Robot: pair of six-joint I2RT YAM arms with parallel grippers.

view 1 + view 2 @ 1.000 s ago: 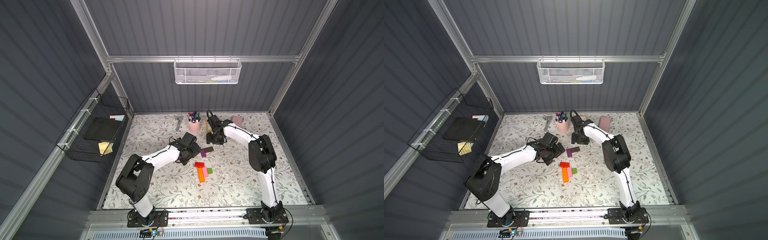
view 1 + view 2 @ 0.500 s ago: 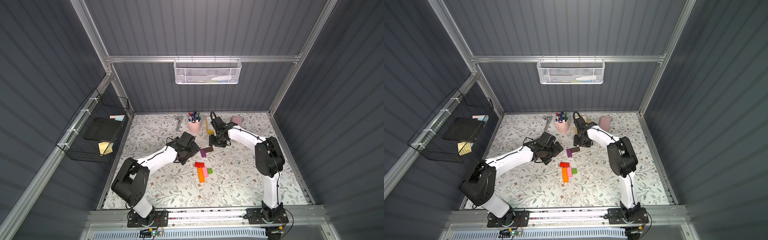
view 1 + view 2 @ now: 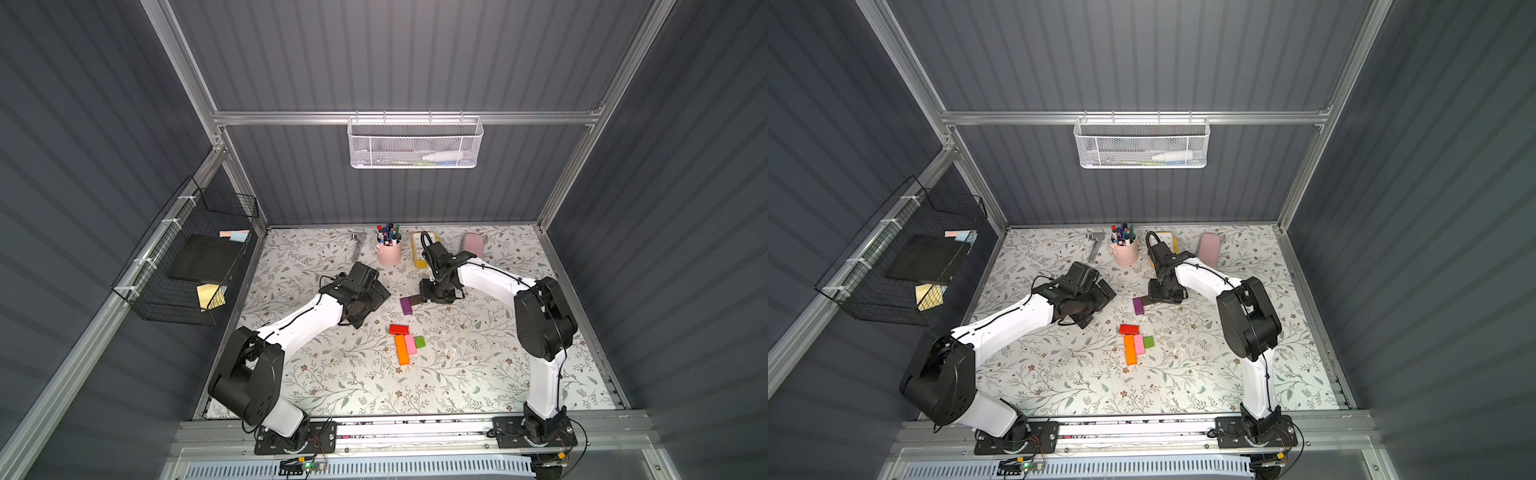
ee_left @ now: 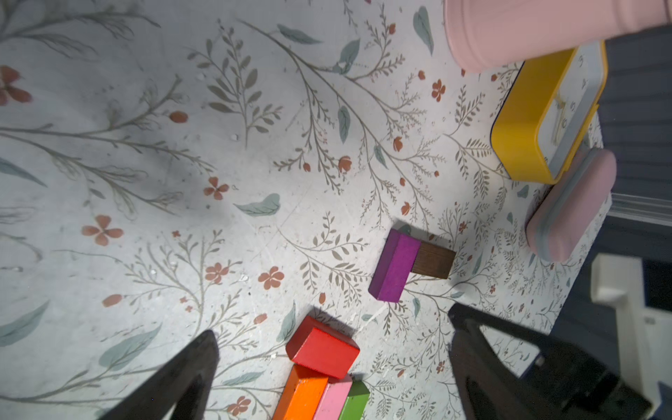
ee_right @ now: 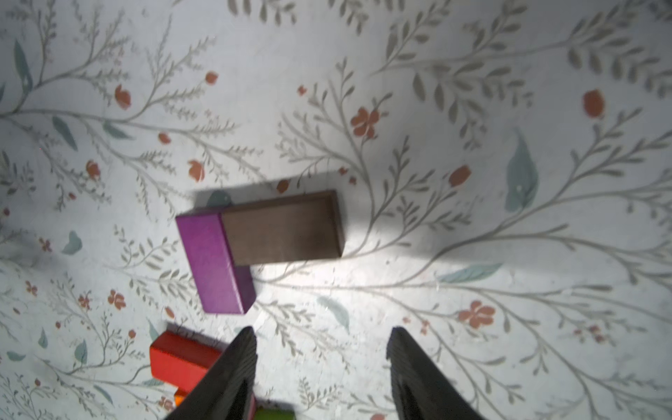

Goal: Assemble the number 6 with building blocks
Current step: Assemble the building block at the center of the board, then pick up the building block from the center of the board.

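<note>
Floral-papered counter (image 3: 478, 374) carries the dark brown block (image 5: 283, 229), butted against the purple block (image 5: 214, 262), just ahead of the nearer, empty right claw (image 5: 322, 332), jaws apart along its long axis; the left claw (image 4: 331, 322) gapes farther off.

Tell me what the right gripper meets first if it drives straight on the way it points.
Probably the dark brown block, lying just ahead of the open right gripper and butted against the purple block; depth is unclear, so the floral mat could come first.
</note>
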